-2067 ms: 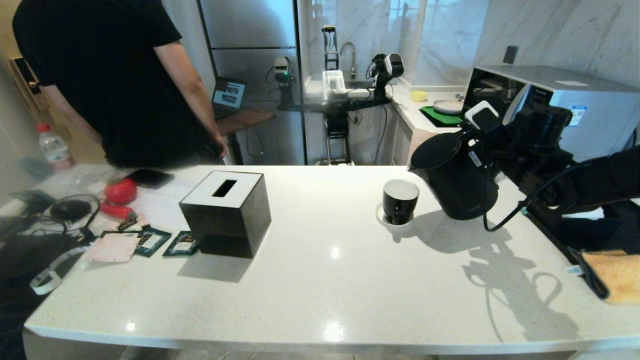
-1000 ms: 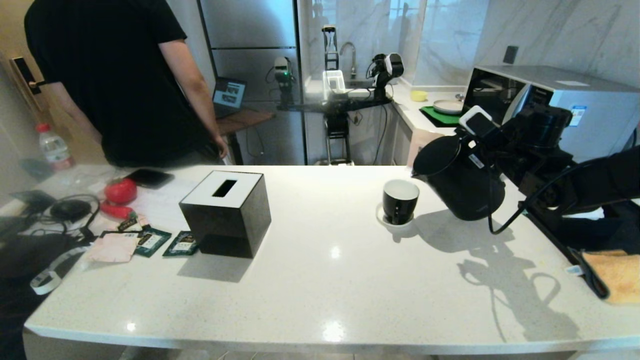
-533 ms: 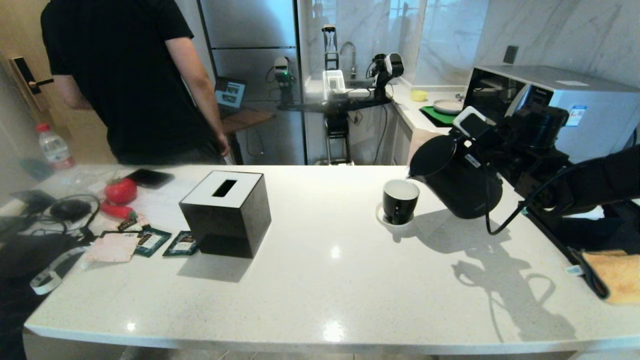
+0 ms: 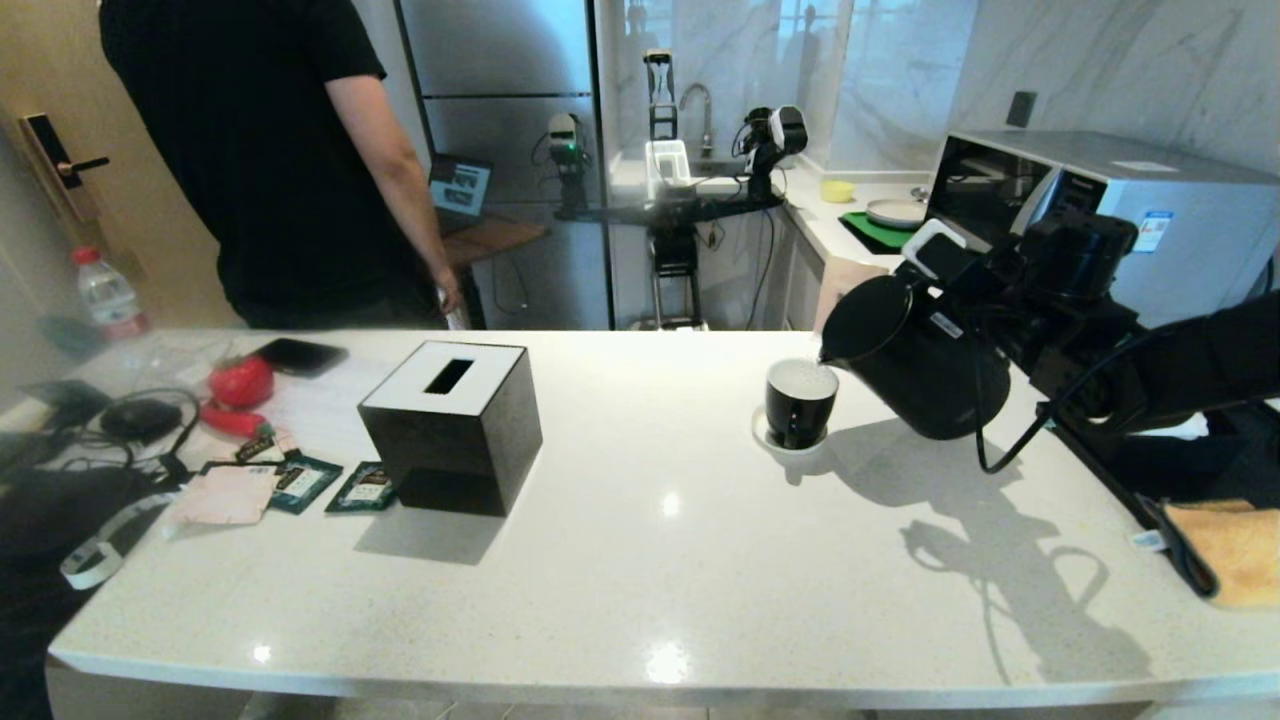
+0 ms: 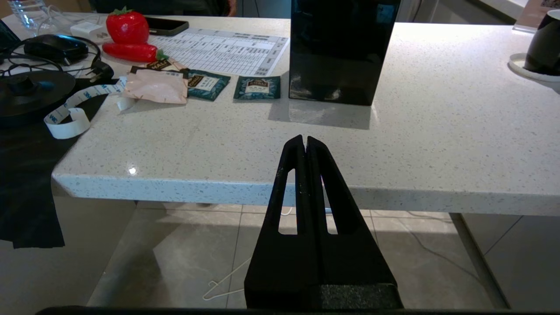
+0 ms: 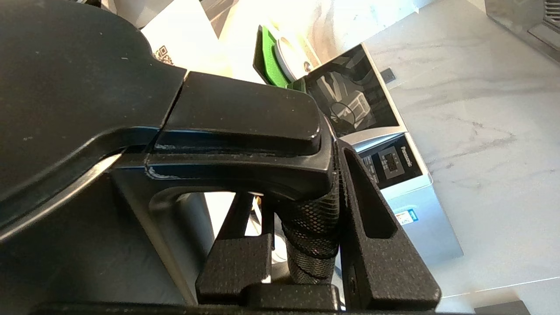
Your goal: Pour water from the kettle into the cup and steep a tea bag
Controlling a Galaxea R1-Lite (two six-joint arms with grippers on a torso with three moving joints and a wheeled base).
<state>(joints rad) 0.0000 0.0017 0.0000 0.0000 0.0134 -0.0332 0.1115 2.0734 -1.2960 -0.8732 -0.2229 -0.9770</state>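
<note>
The right hand [image 6: 302, 245] is pinching the textured handle of the kettle [image 4: 925, 375], holding it tipped above the desk [image 4: 640, 560] near its far right edge, spout just over the rim of the cup [image 4: 800, 400]. The cup stands on its saucer [image 4: 790, 445]. No stream of water can be made out. The risk I see is overshoot: a spout that close to the rim could spill onto the desk if the tilt grows quickly, or nudge the cup. The left hand [image 5: 305, 144], pressed together, sits parked below the desk's near edge. Sachets [image 4: 365, 488] lie near the left edge beside the tissue box [image 4: 450, 425]; no tea bag is visible.
</note>
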